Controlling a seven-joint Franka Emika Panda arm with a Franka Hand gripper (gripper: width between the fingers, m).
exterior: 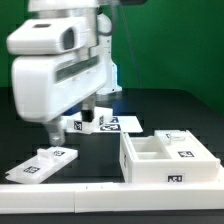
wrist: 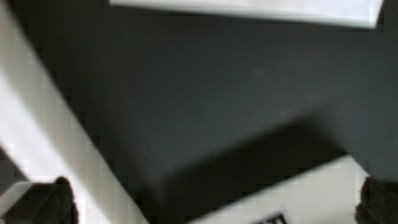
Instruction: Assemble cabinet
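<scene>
**Cabinet parts lie apart on the tabletop**

The box body stands upright on the dark tabletop at the exterior view's right. It is white plastic with its open side up, and an inner wall divides it. The compartment toward the exterior view's left is open and hollow. A flat white surface with a black-and-white square tag covers the other part, and a second tag is on the near wall.

The panel lies flat, well apart from it at the exterior view's left, and is turned at a slant. It is white and bears two tags. Whether it is one piece or two overlapping cannot be told.
</scene>
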